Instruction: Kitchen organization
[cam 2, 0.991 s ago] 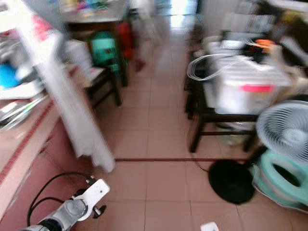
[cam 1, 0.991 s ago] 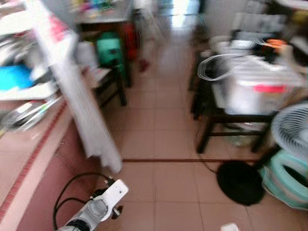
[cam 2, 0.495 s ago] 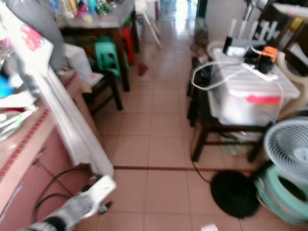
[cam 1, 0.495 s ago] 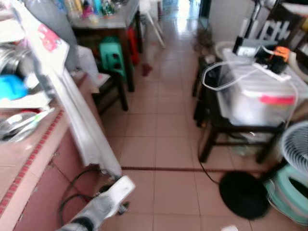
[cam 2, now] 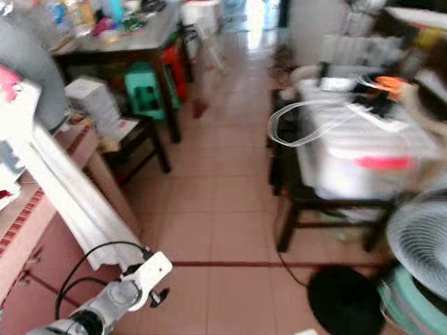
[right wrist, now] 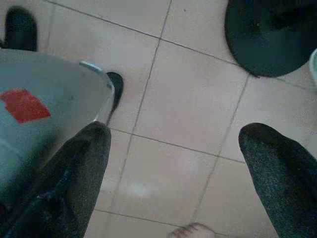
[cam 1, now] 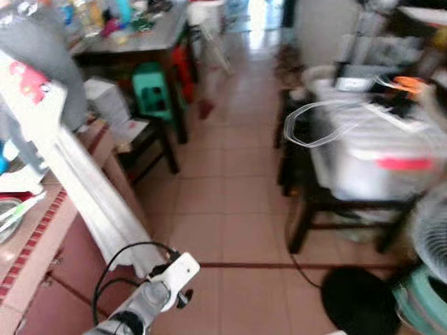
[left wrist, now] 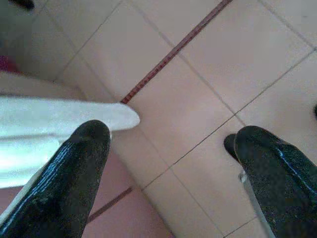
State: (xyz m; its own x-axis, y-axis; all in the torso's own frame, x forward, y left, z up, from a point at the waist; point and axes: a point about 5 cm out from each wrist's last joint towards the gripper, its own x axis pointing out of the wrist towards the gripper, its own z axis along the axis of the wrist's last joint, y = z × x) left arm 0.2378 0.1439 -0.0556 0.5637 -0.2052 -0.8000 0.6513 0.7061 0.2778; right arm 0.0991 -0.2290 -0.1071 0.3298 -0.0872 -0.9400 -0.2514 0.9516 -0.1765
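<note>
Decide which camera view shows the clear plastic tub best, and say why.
The right eye view: the tub sits whole on its dark stand, cable looped on top. The left eye view shows it near the frame's edge. The right wrist view doesn't show it.

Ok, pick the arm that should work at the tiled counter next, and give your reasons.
Left, probably. The tiled counter lies on the robot's left, and the left gripper hangs open beside its base. The right gripper, also open, hangs over floor near the fan base.

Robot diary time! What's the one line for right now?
walking kitchen aisle | left gripper open, empty, over tile floor | right gripper open, empty | clear bin ahead right | counter left
</note>
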